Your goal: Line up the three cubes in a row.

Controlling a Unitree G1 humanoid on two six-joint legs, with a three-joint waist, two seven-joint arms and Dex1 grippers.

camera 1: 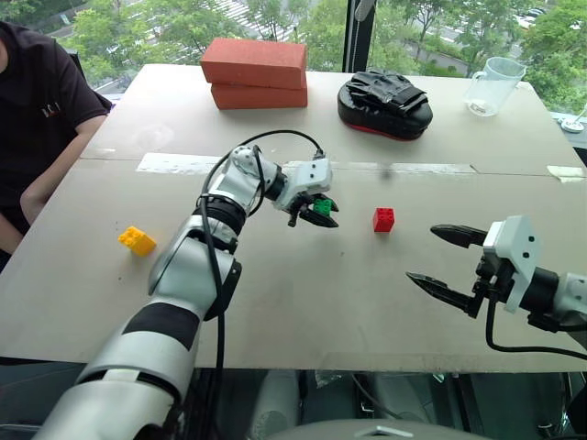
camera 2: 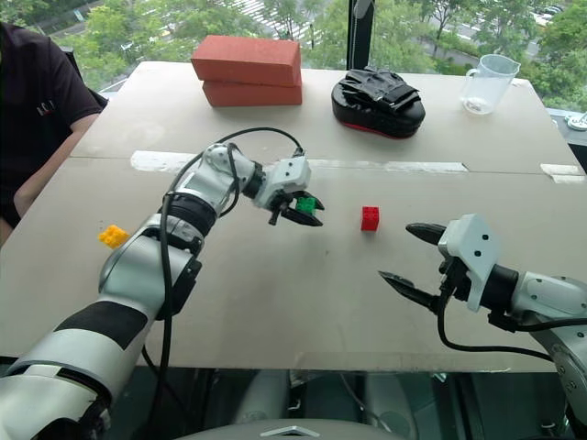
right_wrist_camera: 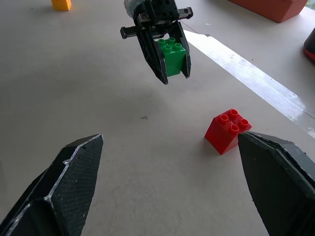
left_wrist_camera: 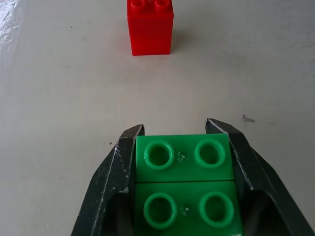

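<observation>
Small green studded plastic cube (camera 1: 323, 207): pinched between the fingers of the left tool (camera 1: 318, 212), held above the pale desk (camera 1: 303, 302). Small red studded plastic cube (camera 1: 383, 219): on the desk, near the green one, toward the robot's right. Small yellow studded plastic cube (camera 1: 136, 240): on the desk, well apart, far left. Right tool (camera 1: 445, 263): fingers spread wide, holding nothing.

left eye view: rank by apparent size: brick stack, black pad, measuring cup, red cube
1. brick stack
2. black pad, a bit smaller than the stack
3. measuring cup
4. red cube, smallest even though it sits nearer the camera than the other three, which stand at the far edge of the table.
</observation>
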